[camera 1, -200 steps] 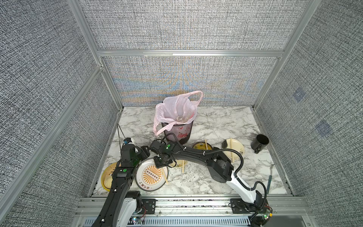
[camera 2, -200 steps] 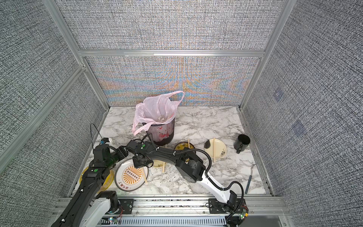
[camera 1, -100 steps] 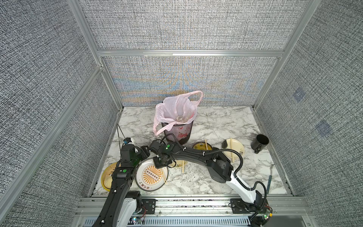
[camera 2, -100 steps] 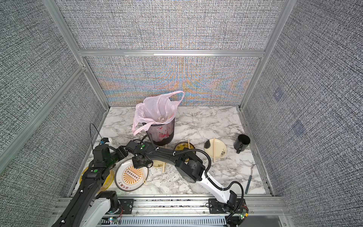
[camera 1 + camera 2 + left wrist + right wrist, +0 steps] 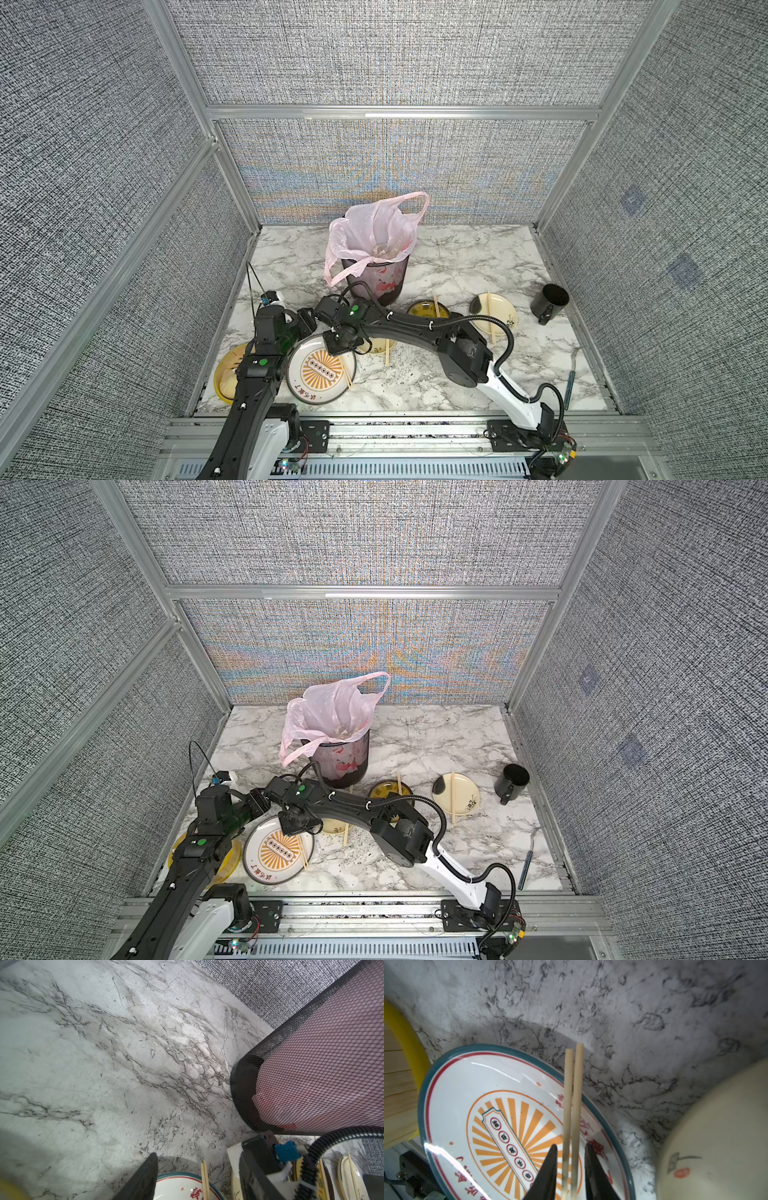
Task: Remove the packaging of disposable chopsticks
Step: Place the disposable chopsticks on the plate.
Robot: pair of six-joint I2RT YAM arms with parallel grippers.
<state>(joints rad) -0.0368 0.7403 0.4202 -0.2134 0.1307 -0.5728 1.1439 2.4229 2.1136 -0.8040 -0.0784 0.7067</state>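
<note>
A bare pair of disposable chopsticks [image 5: 572,1105] lies across the white plate with the orange sunburst [image 5: 425,1088], its far end past the rim. My right gripper [image 5: 571,1145] straddles the pair near one end, open, with a small gap on each side. From above, the right gripper [image 5: 338,345] hangs over the plate's far edge [image 5: 299,386]. My left gripper [image 5: 198,1153] is open beside it with nothing between its fingers, also over that plate's rim. No packaging shows in any view.
A black mesh bin with a pink bag [image 5: 376,274] stands just behind both grippers. Other chopstick pairs lie on a small bowl [image 5: 387,351], an olive dish [image 5: 436,305] and a cream plate [image 5: 490,320]. A black mug [image 5: 548,303] stands right, a yellow tray [image 5: 226,374] left.
The right gripper's jaws have been parting around the chopsticks on the plate. Both arms have stayed almost where they were.
</note>
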